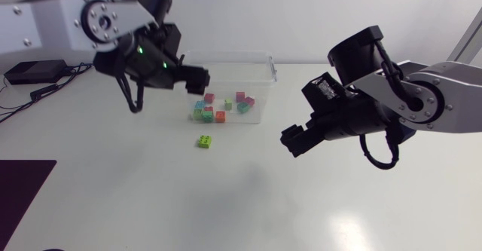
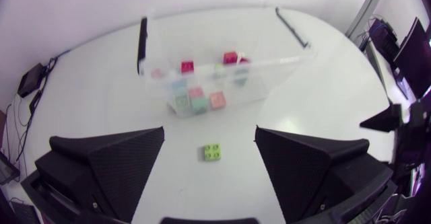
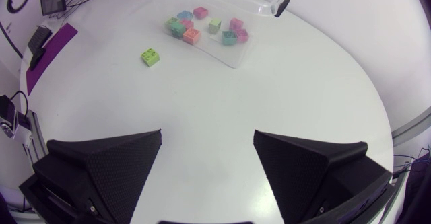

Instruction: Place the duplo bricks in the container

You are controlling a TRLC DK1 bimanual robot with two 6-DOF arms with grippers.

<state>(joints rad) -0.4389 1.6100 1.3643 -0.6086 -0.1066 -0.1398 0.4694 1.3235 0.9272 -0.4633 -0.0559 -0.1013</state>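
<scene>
Only one green brick (image 1: 204,141) lies just outside the container (image 1: 226,53), so the left gripper (image 2: 209,131), jaws spread empty as on the right gripper (image 3: 207,133), should straddle it squarely.

1. Your left arm (image 1: 64,16) has a silver-grey link with small screws and a round grey disc (image 1: 100,21) with a dark hub.
2. Past that link its joints are black housings, and two small green lights (image 1: 139,51) glow on them.
3. Under the left arm's wrist you see black cables (image 1: 135,94) hanging in a loop.
4. Your right arm (image 1: 448,81) has the same silver-grey shell, a round disc with a dark hub, and a bulky black cylinder joint.
5. Beneath it loops a black cable (image 1: 380,160).
6. Your left gripper (image 2: 209,135) and right gripper (image 3: 207,135) are matte black, each with two broad wedge fingers (image 2: 108,163) that have a finely dotted surface.
</scene>
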